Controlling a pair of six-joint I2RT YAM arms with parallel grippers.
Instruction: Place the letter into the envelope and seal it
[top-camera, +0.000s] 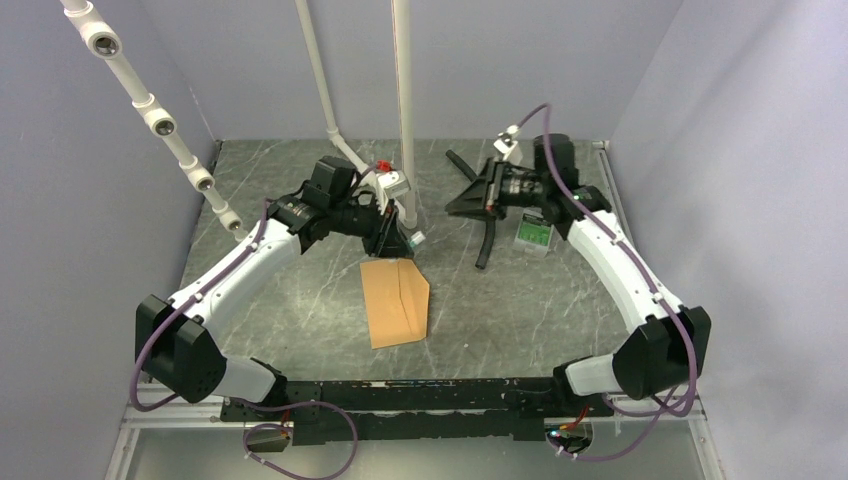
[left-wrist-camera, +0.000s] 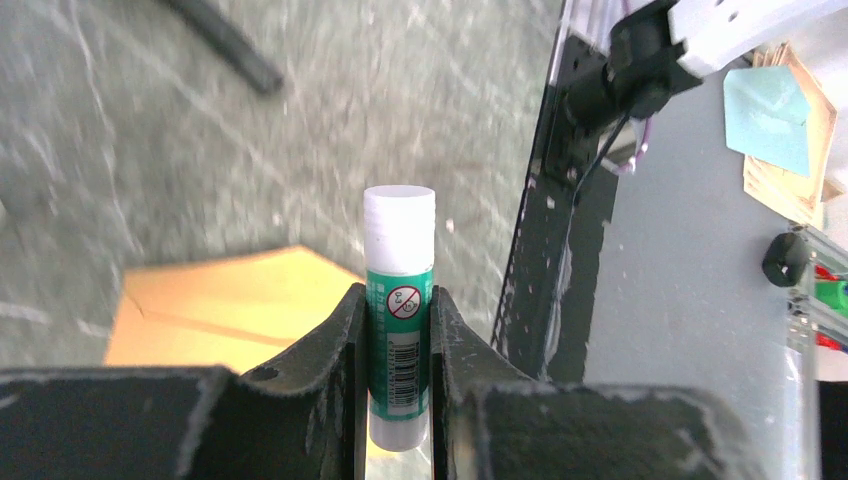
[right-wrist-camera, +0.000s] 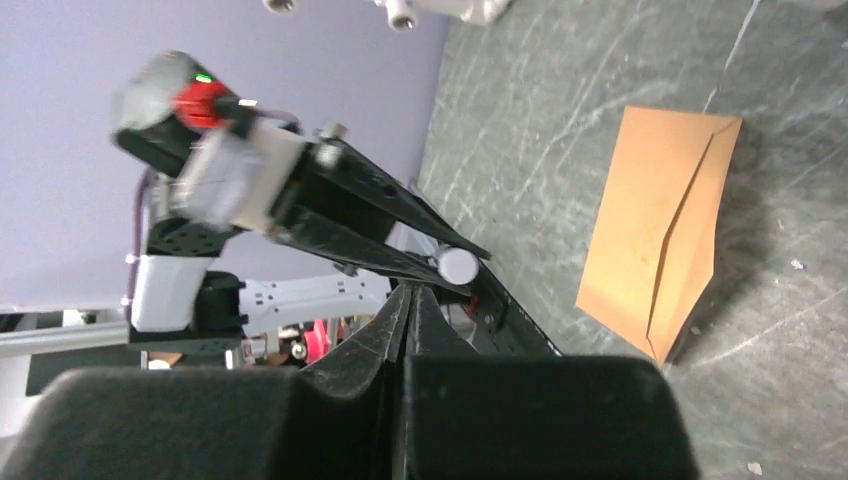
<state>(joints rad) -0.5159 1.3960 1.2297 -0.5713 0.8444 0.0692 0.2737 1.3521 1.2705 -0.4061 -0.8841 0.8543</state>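
The orange-brown envelope (top-camera: 395, 300) lies flat on the table's middle, its pointed flap open on its right side; it also shows in the left wrist view (left-wrist-camera: 230, 305) and the right wrist view (right-wrist-camera: 655, 230). The letter is not in view. My left gripper (top-camera: 402, 240) hovers over the envelope's far edge, shut on a green-and-white glue stick (left-wrist-camera: 400, 300), which is held sideways between the fingers (left-wrist-camera: 330, 350). My right gripper (top-camera: 455, 205) is raised at the back right, away from the envelope, shut and empty (right-wrist-camera: 410, 292).
A small green-and-white box (top-camera: 533, 235) lies under the right arm. A black bar (top-camera: 487, 245) lies beside it on the table. White pipes (top-camera: 403, 100) stand at the back behind the left gripper. The black base rail (top-camera: 420, 390) runs along the near edge.
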